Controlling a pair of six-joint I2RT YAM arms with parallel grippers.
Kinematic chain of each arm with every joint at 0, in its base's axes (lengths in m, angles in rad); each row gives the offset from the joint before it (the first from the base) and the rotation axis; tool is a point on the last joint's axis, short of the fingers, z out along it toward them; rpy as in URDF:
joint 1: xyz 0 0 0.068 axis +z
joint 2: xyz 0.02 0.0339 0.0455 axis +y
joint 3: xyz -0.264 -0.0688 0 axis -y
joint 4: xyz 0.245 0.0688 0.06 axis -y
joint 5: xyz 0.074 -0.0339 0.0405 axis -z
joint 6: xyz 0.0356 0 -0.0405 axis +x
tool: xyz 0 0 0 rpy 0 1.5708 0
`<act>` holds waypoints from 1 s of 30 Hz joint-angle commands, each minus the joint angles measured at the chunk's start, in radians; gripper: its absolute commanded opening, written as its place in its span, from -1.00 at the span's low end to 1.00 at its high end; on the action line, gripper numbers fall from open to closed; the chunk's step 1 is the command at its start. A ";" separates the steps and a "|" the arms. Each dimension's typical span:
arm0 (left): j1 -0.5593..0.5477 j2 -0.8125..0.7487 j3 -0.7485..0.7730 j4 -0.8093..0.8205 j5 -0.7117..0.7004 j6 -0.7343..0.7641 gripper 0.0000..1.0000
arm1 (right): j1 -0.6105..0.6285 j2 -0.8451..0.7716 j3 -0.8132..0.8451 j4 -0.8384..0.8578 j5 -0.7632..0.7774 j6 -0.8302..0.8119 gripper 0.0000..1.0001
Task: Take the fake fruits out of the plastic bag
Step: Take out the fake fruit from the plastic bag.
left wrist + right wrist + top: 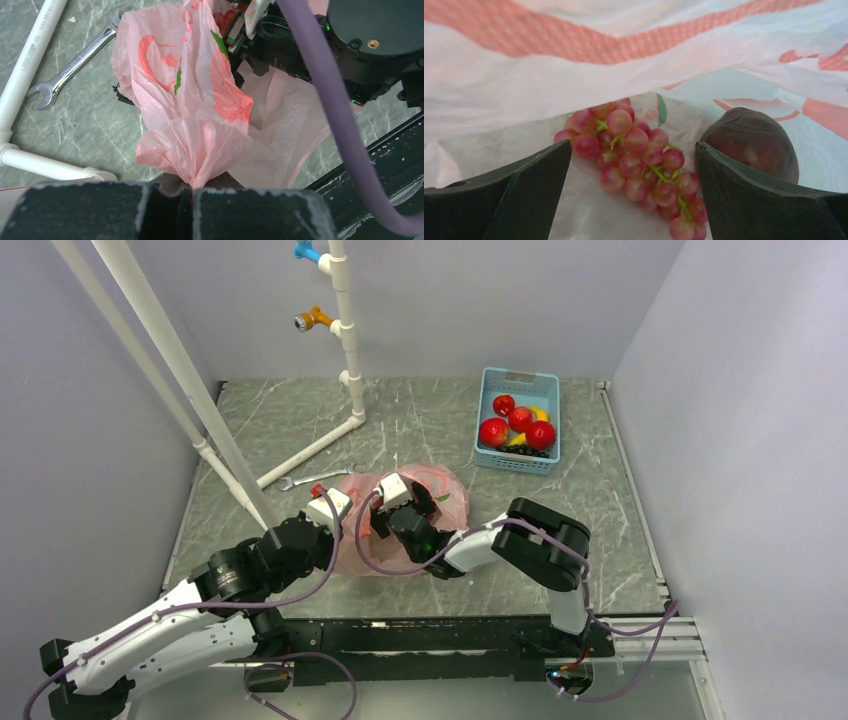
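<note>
Nearest the arms, the left pincer (191, 192) was clamped together on a gathered fold of the plastic bag (190, 115), the thin pink film bunching up out of its closed tips. The bag lay crumpled on the grey marbled surface (420, 430), just ahead of both arms and about midway across it.

The right pincer (632, 146) was pushed into the bag's mouth from the other side. Its two dark fingers (524, 185) stood wide apart and gripped nothing. Inside the bag, a bunch of reddish grapes (639, 170) lay on the film between and just beyond those fingers. A dark red-brown fruit (754, 140) sat right against the finger on the right of the wrist view, partly hidden by it.

Just past the bag, a steel wrench (75, 62) lay flat on the surface beside a white pipe (30, 50).

Farther back and to the right, well apart from the bag, a light blue basket (487, 455) held several glossy red fruits (520, 420) and something yellow (540, 416) among them.
</note>
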 commanded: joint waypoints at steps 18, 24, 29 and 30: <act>-0.012 0.027 0.016 0.006 -0.028 0.003 -1.00 | -0.152 0.136 0.083 -0.023 -0.300 0.068 0.45; -0.012 0.031 0.015 0.007 -0.028 0.002 -1.00 | -0.153 0.123 0.105 -0.066 -0.316 0.049 -0.10; -0.013 0.040 0.016 0.007 -0.026 0.003 -1.00 | -0.150 0.045 0.112 -0.098 -0.311 0.033 -0.43; -0.013 0.041 0.018 0.007 -0.028 0.002 -1.00 | -0.149 0.028 0.112 -0.105 -0.313 0.032 -0.47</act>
